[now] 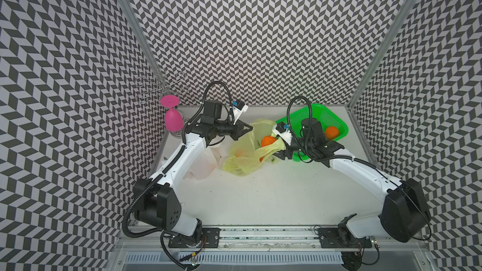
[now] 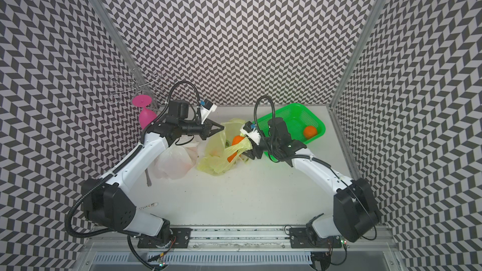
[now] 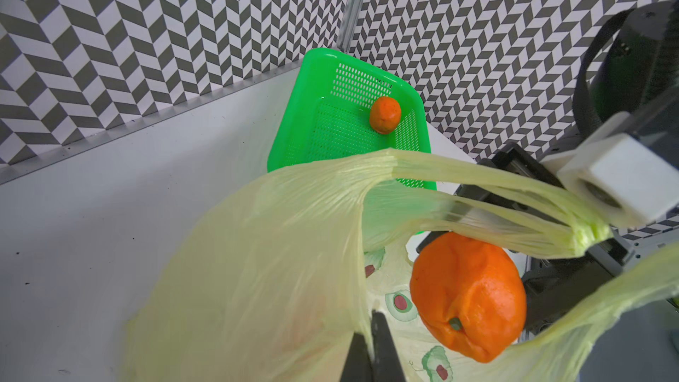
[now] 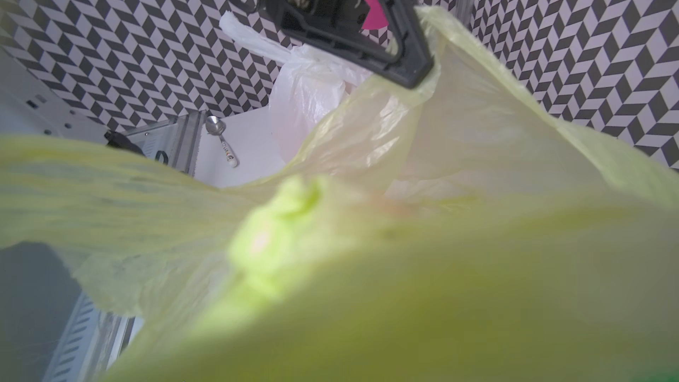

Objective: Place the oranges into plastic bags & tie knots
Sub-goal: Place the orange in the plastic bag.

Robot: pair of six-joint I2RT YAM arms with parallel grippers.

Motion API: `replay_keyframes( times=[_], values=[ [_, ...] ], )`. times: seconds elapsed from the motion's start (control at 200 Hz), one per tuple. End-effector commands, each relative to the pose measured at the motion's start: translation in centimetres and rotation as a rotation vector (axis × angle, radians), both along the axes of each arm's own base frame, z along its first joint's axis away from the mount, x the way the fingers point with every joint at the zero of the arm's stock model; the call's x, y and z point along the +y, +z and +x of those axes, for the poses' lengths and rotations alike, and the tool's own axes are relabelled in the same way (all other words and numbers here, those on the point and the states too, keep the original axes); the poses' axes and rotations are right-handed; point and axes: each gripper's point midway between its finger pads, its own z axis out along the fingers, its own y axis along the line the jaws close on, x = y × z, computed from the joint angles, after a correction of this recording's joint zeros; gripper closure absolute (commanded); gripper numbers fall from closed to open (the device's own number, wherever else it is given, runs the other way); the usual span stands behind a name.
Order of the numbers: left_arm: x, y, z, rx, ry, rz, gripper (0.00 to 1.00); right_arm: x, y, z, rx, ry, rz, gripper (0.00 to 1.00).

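My left gripper [image 1: 250, 128] is shut on the rim of the yellow-green plastic bag [image 1: 241, 164], holding its mouth up; the pinch also shows in the left wrist view [image 3: 371, 325]. My right gripper [image 1: 275, 149] is shut on an orange [image 3: 466, 299] at the bag's mouth. A stretched bag handle [image 3: 477, 181] lies across that gripper and blurs the right wrist view. Another orange [image 1: 331, 132] lies in the green basket [image 1: 317, 109]. The white bag [image 2: 174, 162] sits under the left arm, with a bunched knot [image 4: 316, 62] on top.
An upturned pink goblet [image 1: 172, 119] and a wire rack [image 1: 161, 87] stand at the back left corner. A spoon [image 2: 148, 178] lies beside the white bag. The basket sits against the back right corner, under the right arm's wrist.
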Motion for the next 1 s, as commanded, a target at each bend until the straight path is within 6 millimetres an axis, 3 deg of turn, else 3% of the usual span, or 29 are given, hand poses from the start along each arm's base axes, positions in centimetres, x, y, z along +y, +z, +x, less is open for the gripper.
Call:
replay_keyframes(
  times=[0.0, 0.215, 0.415, 0.506, 0.646, 0.996],
  values=[
    [-0.7, 1.3, -0.2, -0.036, -0.037, -0.005, 1.0, 0.8, 0.1, 2.2, -0.019, -0.104, 0.038, 0.48],
    [-0.9, 1.7, 0.3, -0.027, -0.014, -0.022, 1.0, 2.8, -3.5, 2.7, 0.031, -0.137, 0.003, 0.42],
    [-0.7, 1.7, 0.4, -0.035, 0.001, -0.02, 1.0, 3.5, -5.9, 4.0, 0.1, -0.16, -0.058, 0.26],
    [-0.5, 1.8, 0.5, -0.044, 0.008, -0.014, 1.0, 3.6, -5.7, 4.5, 0.095, -0.162, -0.078, 0.17],
    [0.2, 1.7, 1.0, -0.056, 0.05, 0.004, 1.0, 3.1, -4.3, 3.7, 0.039, -0.127, -0.093, 0.06],
    [2.4, 1.7, 2.6, -0.054, 0.14, 0.014, 1.0, -0.6, -3.0, -0.2, -0.108, -0.051, -0.236, 0.09]
  ],
)
